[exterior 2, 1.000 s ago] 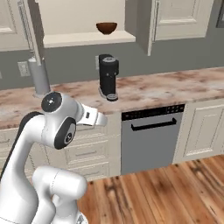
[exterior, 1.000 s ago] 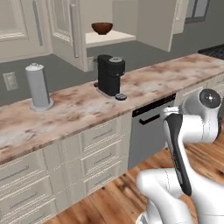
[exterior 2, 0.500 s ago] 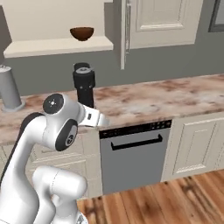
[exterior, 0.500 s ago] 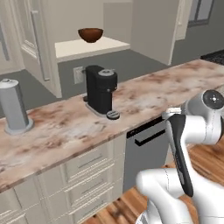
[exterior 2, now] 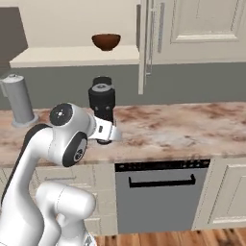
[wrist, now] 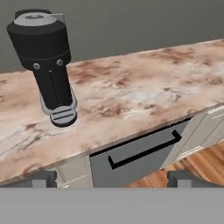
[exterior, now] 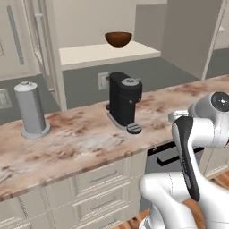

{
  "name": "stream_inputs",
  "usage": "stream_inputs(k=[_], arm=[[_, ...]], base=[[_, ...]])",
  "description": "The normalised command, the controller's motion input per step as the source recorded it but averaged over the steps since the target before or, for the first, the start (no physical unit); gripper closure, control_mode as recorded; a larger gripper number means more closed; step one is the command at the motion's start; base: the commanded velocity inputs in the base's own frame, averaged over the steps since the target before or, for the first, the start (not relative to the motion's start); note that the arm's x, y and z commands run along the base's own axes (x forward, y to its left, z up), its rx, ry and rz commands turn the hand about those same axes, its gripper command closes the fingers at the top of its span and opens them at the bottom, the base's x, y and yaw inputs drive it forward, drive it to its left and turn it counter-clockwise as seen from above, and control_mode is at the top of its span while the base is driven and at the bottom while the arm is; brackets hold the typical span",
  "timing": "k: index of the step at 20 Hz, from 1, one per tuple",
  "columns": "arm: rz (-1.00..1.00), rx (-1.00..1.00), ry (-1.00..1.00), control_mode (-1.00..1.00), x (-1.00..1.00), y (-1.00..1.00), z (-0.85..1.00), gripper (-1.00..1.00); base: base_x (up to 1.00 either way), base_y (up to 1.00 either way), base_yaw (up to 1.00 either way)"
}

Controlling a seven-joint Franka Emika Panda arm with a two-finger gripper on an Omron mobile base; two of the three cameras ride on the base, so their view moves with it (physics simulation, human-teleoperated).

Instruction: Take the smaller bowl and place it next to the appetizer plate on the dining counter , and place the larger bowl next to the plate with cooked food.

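Observation:
The smaller bowl (exterior: pixel 118 39) (exterior 2: pixel 106 41), dark reddish-brown and round, stands on a cream shelf (exterior: pixel 107 52) inside an open wall cabinet, high above the wall counter. My gripper (wrist: pixel 113 179) hangs in front of the counter's edge, well below the bowl and apart from it. Its fingertips (wrist: pixel 43 177) stand far apart with nothing between them, so it is open. The white wrist (exterior 2: pixel 106 130) is folded close to the arm. The larger bowl, both plates and the dining counter are out of view.
A black coffee machine (exterior: pixel 125 102) (wrist: pixel 46 57) stands on the marbled wall counter (exterior: pixel 85 138), with a grey canister (exterior: pixel 30 108) to its left. A dishwasher front with a dark handle (wrist: pixel 144 151) sits below. An open cabinet door (exterior 2: pixel 145 43) hangs right of the shelf.
The whole picture has shifted and grown: the base has driven closer to the wall counter and the shelf. The arm keeps its folded pose, gripper still open.

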Motion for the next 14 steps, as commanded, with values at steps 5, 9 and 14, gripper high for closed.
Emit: stream_inputs(k=[5, 9, 14], arm=[[0.00, 0.00, 0.00, 1.00, 0.00, 0.00, 0.00, -1.00], [0.00, 0.00, 0.00, 1.00, 0.00, 0.00, 0.00, -1.00], [0.00, 0.00, 0.00, 1.00, 0.00, 0.00, 0.00, -1.00]], base=[[0.09, -0.02, 0.46], [0.12, -0.40, 0.33], [0.04, -0.61, 0.26]])
